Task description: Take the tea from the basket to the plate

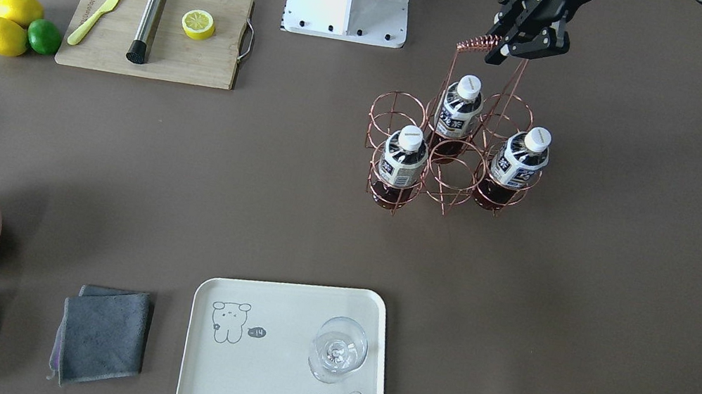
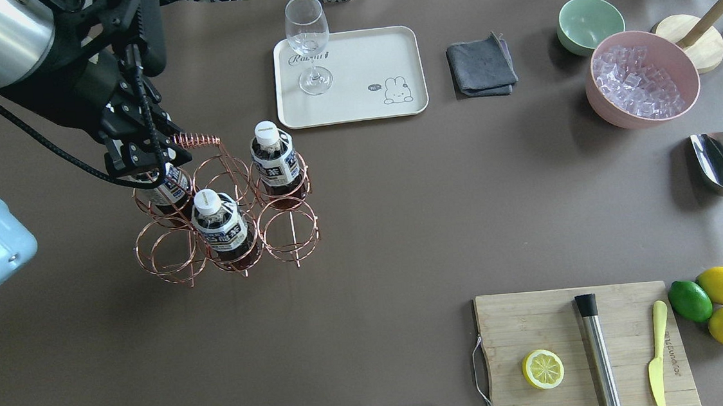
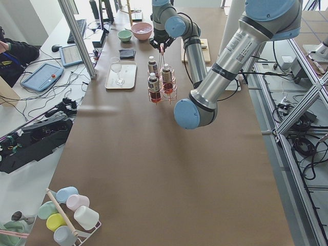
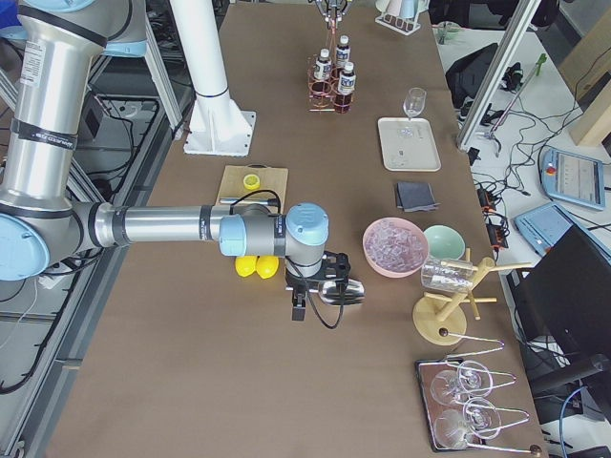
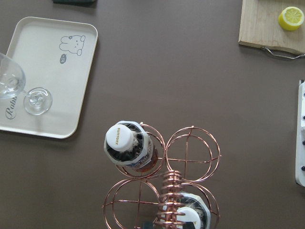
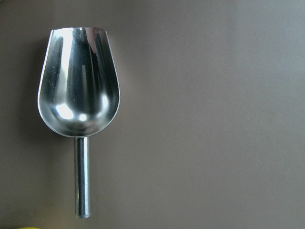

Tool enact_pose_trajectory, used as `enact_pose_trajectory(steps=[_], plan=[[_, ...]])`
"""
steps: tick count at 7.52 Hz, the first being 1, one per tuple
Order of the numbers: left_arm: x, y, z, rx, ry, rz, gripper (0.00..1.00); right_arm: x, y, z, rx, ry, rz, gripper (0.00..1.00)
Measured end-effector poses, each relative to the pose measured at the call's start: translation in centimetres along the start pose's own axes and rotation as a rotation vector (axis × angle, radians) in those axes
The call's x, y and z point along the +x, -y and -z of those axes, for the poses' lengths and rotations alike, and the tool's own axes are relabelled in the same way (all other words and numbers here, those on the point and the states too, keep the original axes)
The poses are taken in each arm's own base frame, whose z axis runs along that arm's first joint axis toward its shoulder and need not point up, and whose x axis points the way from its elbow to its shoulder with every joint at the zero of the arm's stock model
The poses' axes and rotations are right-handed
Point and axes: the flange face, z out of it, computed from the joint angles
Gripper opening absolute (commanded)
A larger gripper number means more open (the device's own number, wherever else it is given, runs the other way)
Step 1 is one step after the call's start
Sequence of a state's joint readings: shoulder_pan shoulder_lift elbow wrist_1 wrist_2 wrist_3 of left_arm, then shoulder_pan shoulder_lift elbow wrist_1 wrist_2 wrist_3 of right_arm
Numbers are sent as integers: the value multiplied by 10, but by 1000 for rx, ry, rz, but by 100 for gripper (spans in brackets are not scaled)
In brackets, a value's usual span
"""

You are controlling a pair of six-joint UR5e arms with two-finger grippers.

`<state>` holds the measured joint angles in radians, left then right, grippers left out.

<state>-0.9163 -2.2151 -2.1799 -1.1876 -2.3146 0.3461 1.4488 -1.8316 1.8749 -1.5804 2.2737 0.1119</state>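
Front view: the left gripper (image 1: pixel 522 49), fingers closed, holds the basket's (image 1: pixel 451 171) handle (image 1: pixel 480 42); the tea (image 1: pixel 401 163) stands in a ring (held upright).
Overhead: the plate (image 2: pixel 357 68) lies well apart.
Right-side view: the right gripper (image 4: pixel 299 301) is above a scoop (image 4: pixel 339 291); it is open and empty.

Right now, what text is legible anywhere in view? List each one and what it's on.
"Rabbit": script on the plate, by its edge.
"SUNTORY": top of the white cap on the tea, in the left wrist view.
Too small or blurred to read: the blue print on the tea labels, the speech bubble beside the plate's drawing, and the engraving on the cutting board.
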Motion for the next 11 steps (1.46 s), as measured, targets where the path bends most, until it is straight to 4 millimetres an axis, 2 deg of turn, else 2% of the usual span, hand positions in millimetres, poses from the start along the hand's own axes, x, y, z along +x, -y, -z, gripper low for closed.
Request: enact_pose_trajectory(steps=[2,3,5,6,9,11], plan=[[7,20,-24,37,-27,-12,0,-20,8,-9,-19,-14,54,100],[10,30,-31,43,-40,-22,0,-21,7,-6,-13,-3,54,99],[22,58,-41,57,-70,-33,0,-26,7,15,22,42,47,99],[30,67,-45,64,-85,-28,0,-35,9,23,36,65,56,99],[34,78,-51,70,-99,-29,0,-83,21,43,34,98,43,100],[32,92,-52,74,-99,-33,0,-130,46,61,28,141,1,100]])
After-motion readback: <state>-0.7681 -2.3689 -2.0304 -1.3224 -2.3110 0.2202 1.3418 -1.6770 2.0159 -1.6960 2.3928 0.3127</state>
